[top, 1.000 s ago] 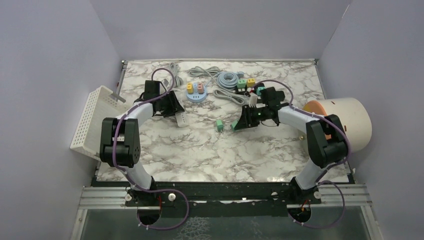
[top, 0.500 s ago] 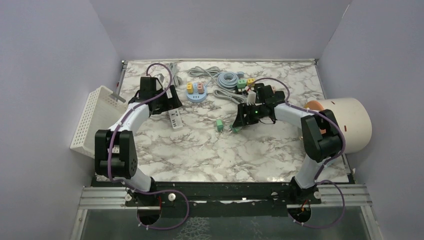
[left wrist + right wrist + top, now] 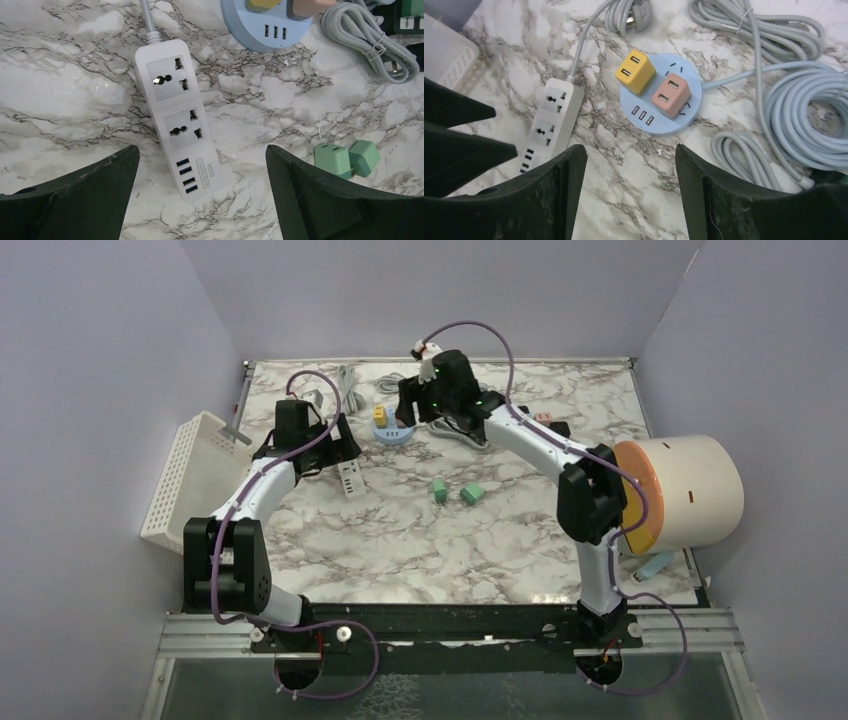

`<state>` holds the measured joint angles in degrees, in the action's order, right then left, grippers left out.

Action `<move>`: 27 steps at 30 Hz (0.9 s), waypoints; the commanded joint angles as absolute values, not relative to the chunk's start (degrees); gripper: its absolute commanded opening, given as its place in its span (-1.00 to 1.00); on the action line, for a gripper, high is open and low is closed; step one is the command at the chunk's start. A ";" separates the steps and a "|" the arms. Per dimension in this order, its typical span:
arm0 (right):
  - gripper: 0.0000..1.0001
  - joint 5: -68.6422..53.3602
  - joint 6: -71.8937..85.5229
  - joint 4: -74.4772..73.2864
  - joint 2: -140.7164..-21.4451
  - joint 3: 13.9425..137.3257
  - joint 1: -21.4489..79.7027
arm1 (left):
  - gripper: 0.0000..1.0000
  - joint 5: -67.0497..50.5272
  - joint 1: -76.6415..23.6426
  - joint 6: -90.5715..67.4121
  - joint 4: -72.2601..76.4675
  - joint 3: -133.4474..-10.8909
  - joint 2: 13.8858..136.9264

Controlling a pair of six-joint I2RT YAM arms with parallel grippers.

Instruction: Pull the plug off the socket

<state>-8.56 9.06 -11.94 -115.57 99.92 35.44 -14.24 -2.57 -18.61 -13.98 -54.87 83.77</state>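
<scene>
The right gripper (image 3: 630, 149), jaws apart and empty, is poised over one round socket (image 3: 659, 129), in which a yellow plug (image 3: 635, 71) and a pink plug (image 3: 670, 95) are seated. The left gripper (image 3: 202, 155), spread wide, is hung above one strip (image 3: 182, 120). Two green plugs (image 3: 439, 490) lie loose on the desk (image 3: 420, 550). The right arm is stretched toward the back edge, where cables (image 3: 804, 115) are crowded; open marble is seen nearer.

Left gripper (image 3: 201, 152): jaws now wide, off strip (image 3: 177, 115). Right gripper (image 3: 630, 150): jaws parted, moved over round socket (image 3: 674, 125); green plug (image 3: 472, 494) released.
</scene>
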 commanded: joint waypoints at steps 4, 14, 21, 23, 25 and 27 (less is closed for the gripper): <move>0.38 4.69 10.46 -17.62 -129.32 114.13 38.57 | 0.98 -14.16 -1.89 -18.59 -11.63 -54.20 81.54; 0.28 8.16 7.82 -19.49 -140.31 126.81 39.68 | 0.98 -15.95 -1.07 -18.59 -11.35 -54.06 81.35; 0.26 4.30 6.08 -22.40 -145.73 133.55 39.71 | 0.98 -16.70 -0.71 -18.71 -11.41 -54.10 81.41; 0.24 3.43 5.81 -23.65 -147.11 135.37 39.81 | 0.98 -16.52 -0.65 -18.78 -11.35 -54.02 81.27; 0.19 2.96 5.59 -24.80 -148.15 136.24 39.81 | 0.98 -16.36 -0.69 -18.85 -11.31 -53.88 81.13; 0.10 2.81 5.31 -25.24 -148.73 136.12 39.80 | 0.98 -16.33 -0.62 -19.17 -11.11 -53.76 80.97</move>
